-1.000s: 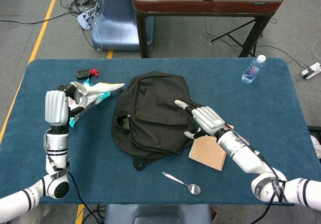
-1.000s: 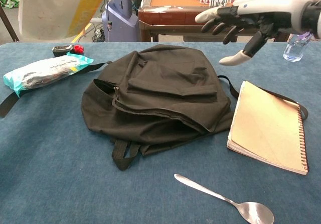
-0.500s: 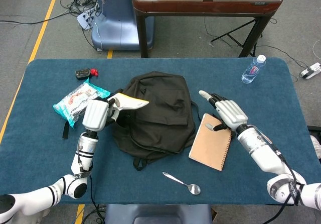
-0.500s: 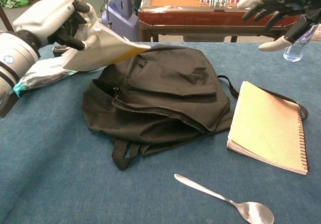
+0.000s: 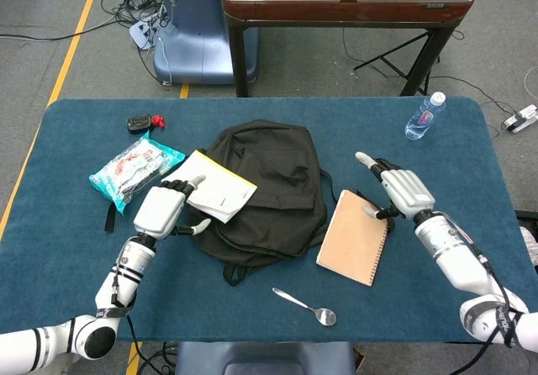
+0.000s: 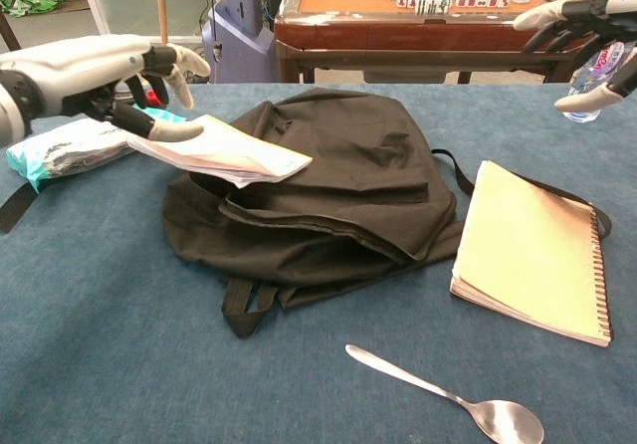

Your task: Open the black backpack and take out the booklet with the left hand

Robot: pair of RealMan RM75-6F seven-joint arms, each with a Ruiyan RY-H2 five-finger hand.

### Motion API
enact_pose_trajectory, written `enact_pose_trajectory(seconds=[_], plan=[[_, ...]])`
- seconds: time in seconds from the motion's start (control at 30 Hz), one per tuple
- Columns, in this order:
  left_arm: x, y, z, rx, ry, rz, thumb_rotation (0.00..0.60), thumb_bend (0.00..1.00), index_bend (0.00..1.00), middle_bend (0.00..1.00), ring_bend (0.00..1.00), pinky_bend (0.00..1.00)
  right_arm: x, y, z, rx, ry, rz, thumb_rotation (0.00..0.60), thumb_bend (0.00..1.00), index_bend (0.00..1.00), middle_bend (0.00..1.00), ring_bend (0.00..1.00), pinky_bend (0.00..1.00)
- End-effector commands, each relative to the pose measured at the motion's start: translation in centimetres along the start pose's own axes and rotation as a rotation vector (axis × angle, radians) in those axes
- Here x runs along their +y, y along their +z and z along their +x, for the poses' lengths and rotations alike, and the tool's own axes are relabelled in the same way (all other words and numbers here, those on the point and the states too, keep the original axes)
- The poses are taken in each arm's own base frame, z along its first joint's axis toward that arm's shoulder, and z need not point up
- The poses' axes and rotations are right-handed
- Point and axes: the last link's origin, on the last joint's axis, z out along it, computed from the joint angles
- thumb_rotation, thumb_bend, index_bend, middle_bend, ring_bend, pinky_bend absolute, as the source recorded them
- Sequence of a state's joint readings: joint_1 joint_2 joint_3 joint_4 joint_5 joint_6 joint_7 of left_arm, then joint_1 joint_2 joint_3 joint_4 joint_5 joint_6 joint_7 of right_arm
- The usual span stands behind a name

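1. The black backpack (image 5: 261, 186) lies flat in the middle of the blue counter (image 5: 76, 249), its mouth turned toward the robot's left side, with a strap loop trailing off its near edge.

2. The left hand (image 5: 166, 211) has let go of the booklet (image 5: 215, 195), a white one with a yellow edge, and is open by its near-left corner. In the chest view the booklet (image 6: 221, 149) sits roughly level, its far part resting on the backpack's left flank.

3. The right hand (image 5: 402, 190) holds nothing; its fingers are spread apart above the top edge of a tan spiral notebook (image 5: 353, 238), which lies just to the right of the backpack.

4. Judging by this, the booklet looks to be out of the bag, so the task appears to be at its closing step: the removal itself seems done and the booklet is already let go.

5. The next move likely calls for drawing the open left hand away from the released booklet.

6. The snack packet (image 5: 130, 167) lies close by on the left side. A spoon (image 5: 306, 306) rests near the front edge and a water bottle (image 5: 424, 116) stands at the far right, both well apart from the work.
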State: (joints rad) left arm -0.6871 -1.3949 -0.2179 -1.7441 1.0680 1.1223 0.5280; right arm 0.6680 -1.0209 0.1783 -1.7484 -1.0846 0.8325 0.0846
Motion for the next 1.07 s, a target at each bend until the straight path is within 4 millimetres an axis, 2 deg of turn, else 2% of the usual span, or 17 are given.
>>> enact_pose_trajectory(seconds=[0.03,0.07,0.1,0.2,0.4,0.47,0.57,0.8,0.97,1.07], plan=[[-1.8,-1.2,0.4,0.022,0.000,0.062,0.529,0.24,0.15,0.29,0.28,0.29,0.8,-0.7,0.1,0.012,-0.009,-0.015,0.600,0.25,0.00,0.14,0.08,0.16],[-2.5,-1.7,0.5,0.039,0.003,0.086,0.586,0.24,0.16,0.29,0.28,0.29,1.1,-1.1,0.1,0.021,-0.013,-0.023,0.600,0.25,0.00,0.15,0.08,0.16],[-3.1,-2.0,0.6,0.050,0.005,0.104,0.600,0.24,0.16,0.29,0.28,0.29,1.4,-1.4,0.1,0.030,-0.015,-0.030,0.600,0.26,0.00,0.16,0.08,0.15],[-5.3,-3.3,0.9,0.071,0.023,0.171,0.600,0.24,0.20,0.29,0.28,0.29,2.6,-2.5,0.0,0.064,-0.015,-0.054,0.600,0.32,0.01,0.20,0.11,0.16],[-9.5,-6.5,1.5,0.102,0.041,0.309,0.600,0.24,0.24,0.29,0.28,0.29,4.8,-5.5,-0.6,0.159,-0.041,-0.094,0.600,0.38,0.15,0.30,0.21,0.23],[-11.1,-8.3,1.6,0.109,0.062,0.367,0.600,0.24,0.25,0.29,0.28,0.29,5.9,-7.2,-1.3,0.195,-0.052,-0.123,0.600,0.39,0.20,0.33,0.24,0.26],[-12.5,-10.6,1.5,0.101,0.090,0.430,0.600,0.24,0.26,0.29,0.28,0.29,7.1,-9.2,-1.9,0.224,-0.059,-0.160,0.600,0.39,0.24,0.35,0.26,0.27],[-14.1,-15.3,1.2,0.113,0.127,0.533,0.600,0.24,0.27,0.29,0.28,0.29,9.0,-13.7,-2.8,0.316,-0.053,-0.247,0.600,0.39,0.28,0.37,0.28,0.30],[-13.7,-17.8,0.9,0.129,0.136,0.549,0.600,0.24,0.27,0.29,0.28,0.29,9.9,-16.3,-3.5,0.369,-0.055,-0.309,0.600,0.39,0.29,0.38,0.29,0.30],[-13.1,-18.6,0.8,0.143,0.130,0.534,0.600,0.24,0.27,0.29,0.28,0.29,10.2,-17.3,-4.0,0.373,-0.040,-0.334,0.600,0.39,0.30,0.38,0.29,0.30]])
